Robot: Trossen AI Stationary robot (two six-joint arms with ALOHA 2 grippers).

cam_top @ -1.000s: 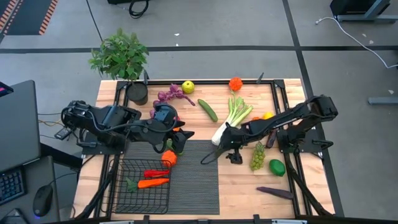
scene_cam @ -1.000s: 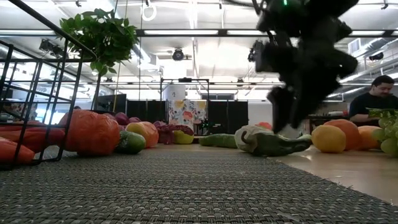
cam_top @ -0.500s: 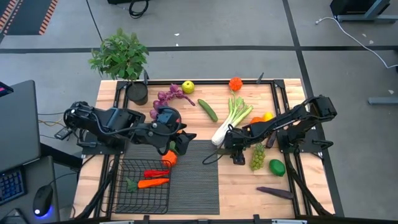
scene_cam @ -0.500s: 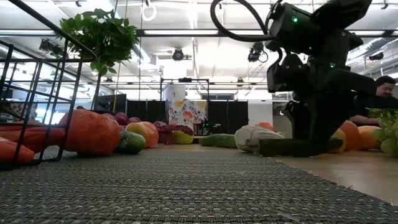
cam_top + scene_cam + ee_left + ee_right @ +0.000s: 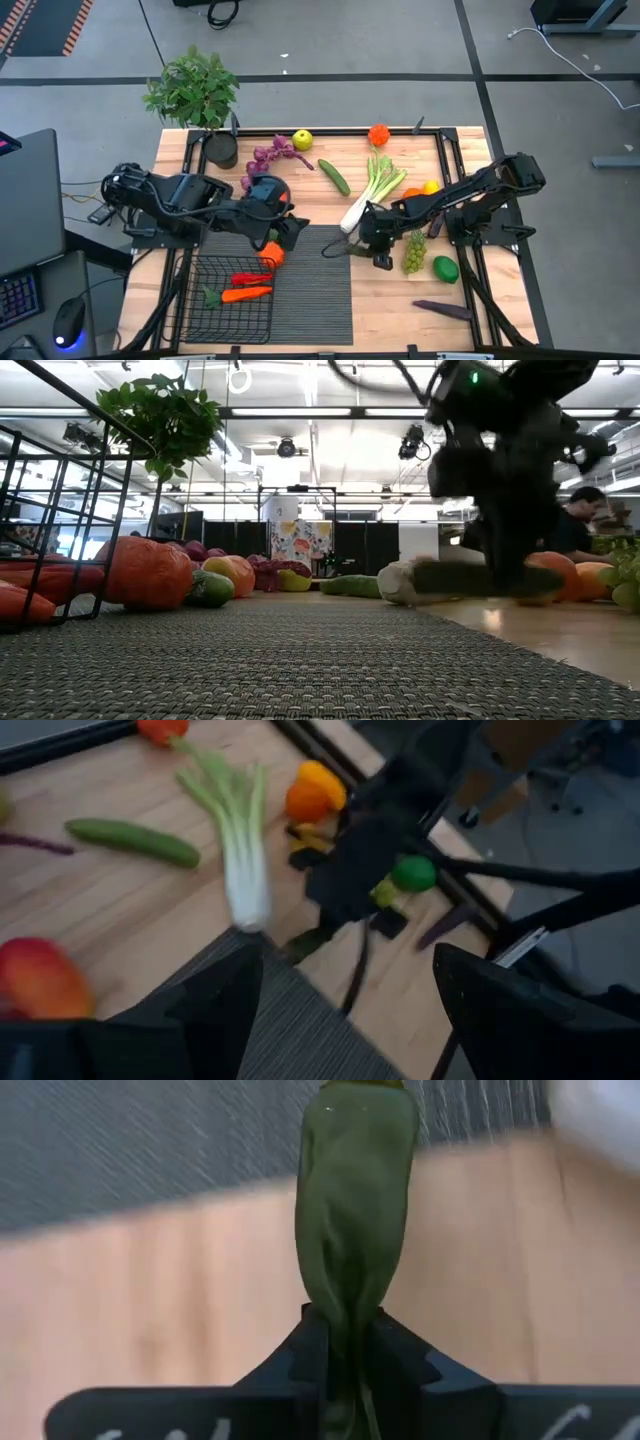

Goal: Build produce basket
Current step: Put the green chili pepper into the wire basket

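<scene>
My right gripper (image 5: 372,247) is shut on a dark green pepper (image 5: 343,249) at the right edge of the dark ribbed mat (image 5: 310,285). The black wire basket (image 5: 192,318) stands at the near left, with a red pepper (image 5: 250,278) and an orange piece (image 5: 246,294) inside. My left gripper (image 5: 290,228) hovers open above the mat's far edge, next to an orange-red pepper (image 5: 272,253). A leek (image 5: 372,190), a cucumber (image 5: 334,177) and green grapes (image 5: 414,250) lie on the wood. My right gripper pinches one end of the green pepper (image 5: 346,1320) between its two fingers. The fingers come slanting down from the table's right, and the pepper runs on away from them toward the mat. In the low view the pepper (image 5: 455,578) lies level, just off the wood.
A potted plant (image 5: 195,95) stands at the far left corner. Purple grapes (image 5: 270,153), a yellow-green fruit (image 5: 302,139) and an orange piece (image 5: 378,134) lie along the far edge. A green fruit (image 5: 445,268) and an eggplant (image 5: 442,309) lie at the near right. A person sits beyond the table.
My right gripper has rolled at the wrist and shut on the green pepper, which lay between its open fingers a second ago. The pepper has turned more level and stands a little higher in the low view than before.
</scene>
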